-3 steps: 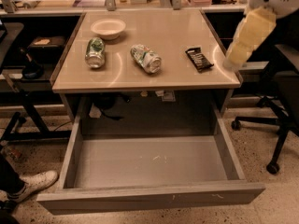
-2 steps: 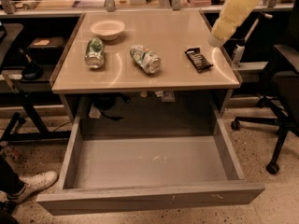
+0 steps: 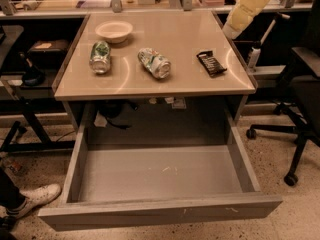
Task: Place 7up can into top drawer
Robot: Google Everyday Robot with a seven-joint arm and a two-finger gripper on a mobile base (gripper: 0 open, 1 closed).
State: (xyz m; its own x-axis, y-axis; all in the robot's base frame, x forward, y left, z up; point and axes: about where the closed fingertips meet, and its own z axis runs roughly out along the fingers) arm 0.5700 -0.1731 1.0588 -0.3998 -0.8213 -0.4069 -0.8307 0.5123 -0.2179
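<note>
The 7up can (image 3: 155,63), pale silver-white with green patches, lies on its side near the middle of the tan tabletop (image 3: 175,81). The top drawer (image 3: 160,210) is pulled out wide below the table's front edge, and its scuffed grey floor is bare. Only a pale yellowish gripper finger (image 3: 247,6) shows at the top right, above the table's far right corner and well away from the can. The gripper itself is partly out of view.
A darker green can (image 3: 100,57) lies left of the 7up can. A white bowl (image 3: 114,31) stands at the back left. A dark snack packet (image 3: 211,64) lies at the right. A black office chair (image 3: 300,89) stands to the right. A shoe (image 3: 32,198) is at the lower left.
The gripper finger has swung up and back from beside the table's right edge toward the top edge of the view. The cans and the drawer have not moved.
</note>
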